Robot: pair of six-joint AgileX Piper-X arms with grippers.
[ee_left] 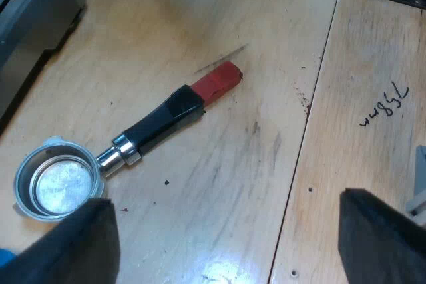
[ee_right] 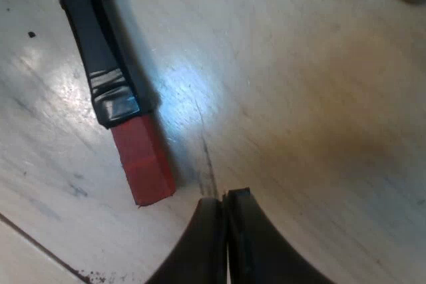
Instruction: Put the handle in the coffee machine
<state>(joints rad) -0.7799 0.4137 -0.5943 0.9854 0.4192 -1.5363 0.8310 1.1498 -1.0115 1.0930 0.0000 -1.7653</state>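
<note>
Our right claw (ee_right: 225,199) is clenched on nothing, its tips just beside the red end (ee_right: 143,164) of the metal holder (ee_right: 98,51). Our left claw (ee_left: 225,197) hangs released over the worktop (ee_left: 266,24). The holder lies loose there, its basket (ee_left: 60,184) near the espresso machine (ee_left: 30,18).

Both wrist views look down on the holder (ee_left: 160,123), the right from nearer.
</note>
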